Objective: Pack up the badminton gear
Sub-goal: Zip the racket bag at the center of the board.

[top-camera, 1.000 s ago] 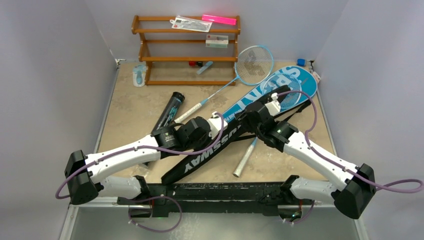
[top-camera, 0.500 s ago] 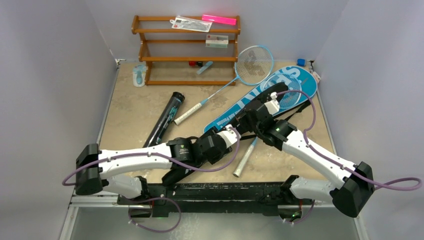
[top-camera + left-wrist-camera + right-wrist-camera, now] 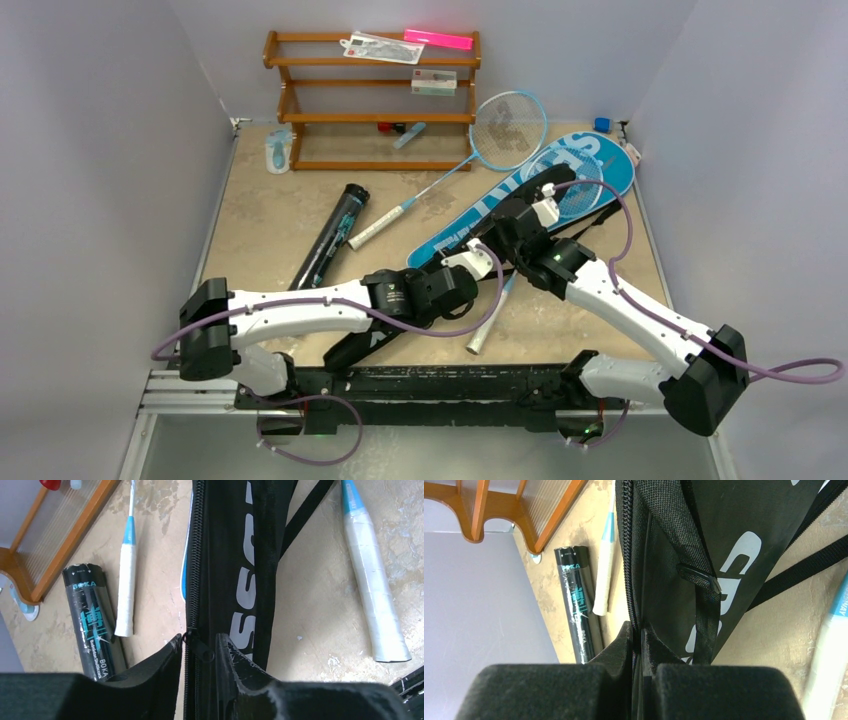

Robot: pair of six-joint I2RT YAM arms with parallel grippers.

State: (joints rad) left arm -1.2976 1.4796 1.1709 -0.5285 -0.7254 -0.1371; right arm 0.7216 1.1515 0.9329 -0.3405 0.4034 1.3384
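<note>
Working the zipper of the black cover [image 3: 240,580]: your right claw [image 3: 636,626] pinches its edge, and your left claw [image 3: 198,639], part-open, straddles the zipper pull [image 3: 200,650]. Clamp the pull next.

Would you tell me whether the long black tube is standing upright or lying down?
Lying down: the long black cylindrical tube rests lengthwise on the tan table, its capped end toward the wooden rack.

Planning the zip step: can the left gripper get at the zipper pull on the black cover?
Probably yes: the left gripper, jaws apart, straddles the zipper pull with nothing in between. The right gripper is shut on the black cover edge.
</note>
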